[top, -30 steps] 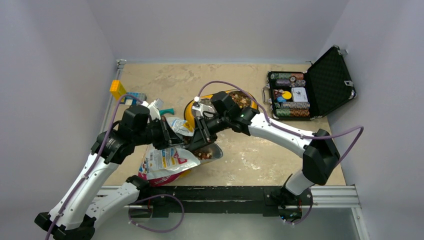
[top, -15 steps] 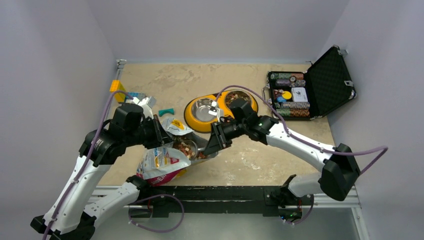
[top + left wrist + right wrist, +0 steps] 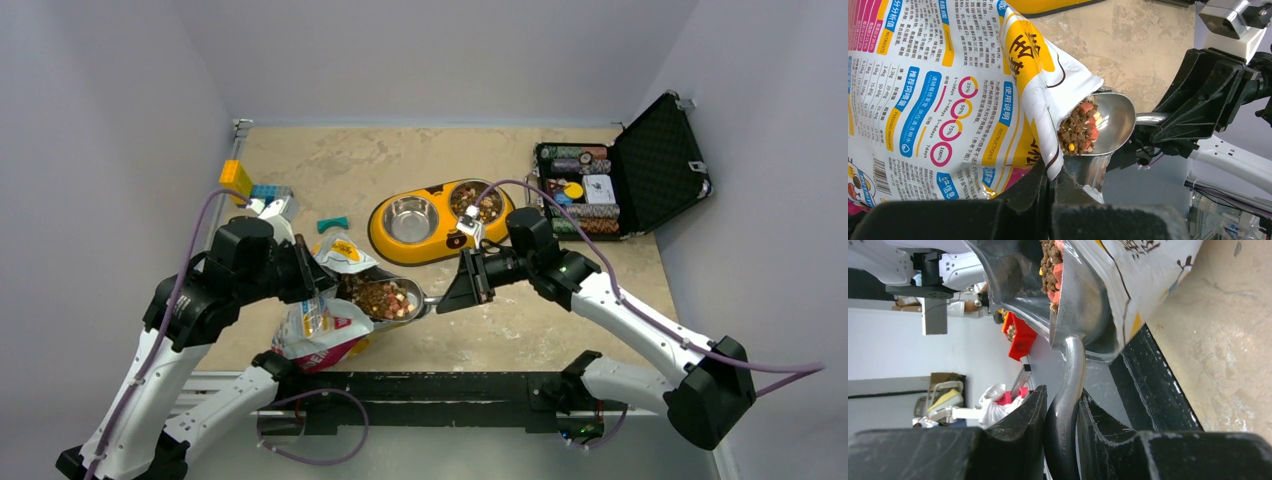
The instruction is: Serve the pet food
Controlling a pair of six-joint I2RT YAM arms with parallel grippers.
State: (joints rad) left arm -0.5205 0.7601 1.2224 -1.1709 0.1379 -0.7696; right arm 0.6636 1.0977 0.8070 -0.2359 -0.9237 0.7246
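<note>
A printed food bag hangs near the table's front edge. My left gripper is shut on the rim of its open mouth. A metal scoop lies in that mouth, heaped with pet food in brown and red pellets. My right gripper is shut on the scoop's handle from the right. Behind them stands a yellow double bowl. Its left dish is bare metal, and its right dish holds kibble.
An open black case of poker chips sits at the back right. A yellow block, a blue block and a small teal piece lie at the back left. Grey walls close in on both sides.
My right gripper has drawn back to the right from the bag's mouth, turning the scoop level there. The left arm has shifted the bag slightly left. The bowl now shows fully.
</note>
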